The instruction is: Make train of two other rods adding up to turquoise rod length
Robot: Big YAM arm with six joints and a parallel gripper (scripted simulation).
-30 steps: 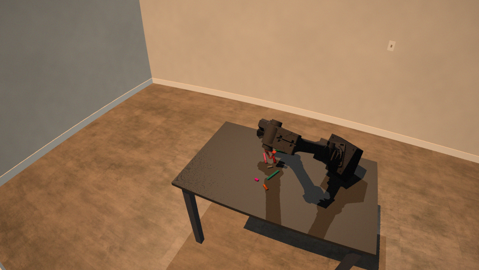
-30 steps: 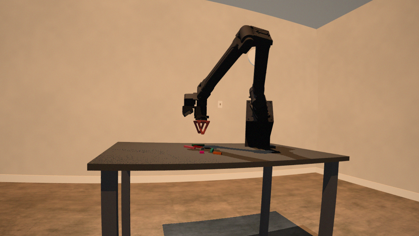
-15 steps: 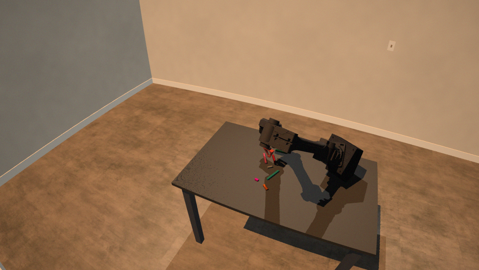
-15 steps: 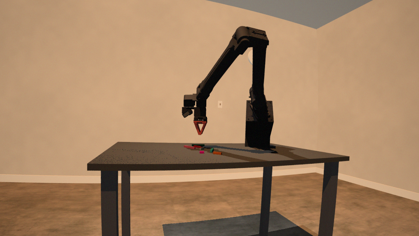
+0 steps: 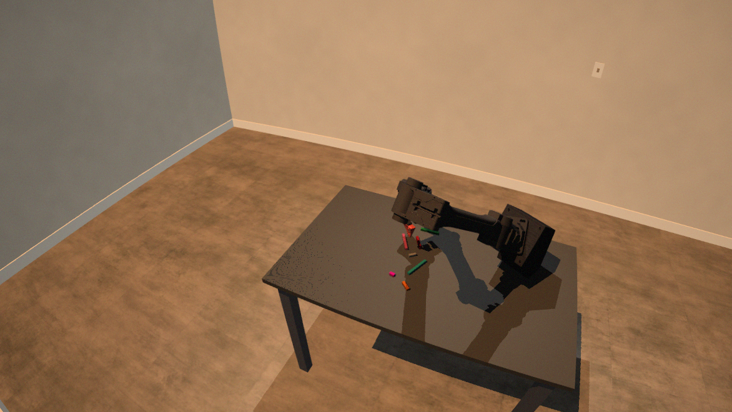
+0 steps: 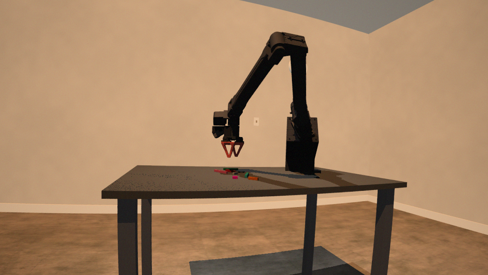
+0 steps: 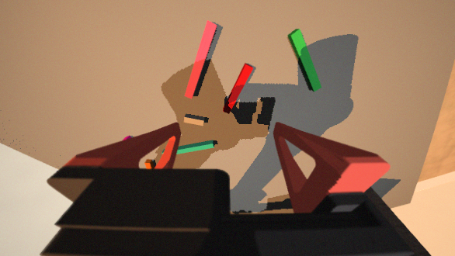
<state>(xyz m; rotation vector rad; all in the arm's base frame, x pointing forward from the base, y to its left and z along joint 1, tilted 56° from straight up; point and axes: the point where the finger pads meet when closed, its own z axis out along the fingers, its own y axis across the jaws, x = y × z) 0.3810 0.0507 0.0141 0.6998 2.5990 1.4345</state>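
Observation:
My gripper (image 5: 410, 227) (image 6: 232, 155) (image 7: 227, 127) is open and empty, hanging above the cluster of rods on the dark table (image 5: 333, 240) (image 6: 170, 181). Below and ahead of the fingers lie the red rod (image 5: 418, 241) (image 7: 238, 86), the long pink rod (image 5: 404, 240) (image 6: 220, 171) (image 7: 200, 58) and the green rod (image 5: 429, 231) (image 7: 304, 60), each apart from the others. The short grey rod (image 5: 412, 254) (image 7: 195, 119) lies near the red rod's end without touching it. The turquoise rod (image 5: 417, 266) (image 7: 194, 147) lies nearer the front. The magenta rod (image 5: 391, 273) (image 6: 235, 177) and the orange rod (image 5: 405, 285) (image 6: 252, 178) (image 7: 149, 164) lie farther out.
The arm's base (image 5: 527, 243) (image 6: 302, 146) stands at the table's back right. The arm's shadows fall across the rods. The table's far left and front right hold no objects.

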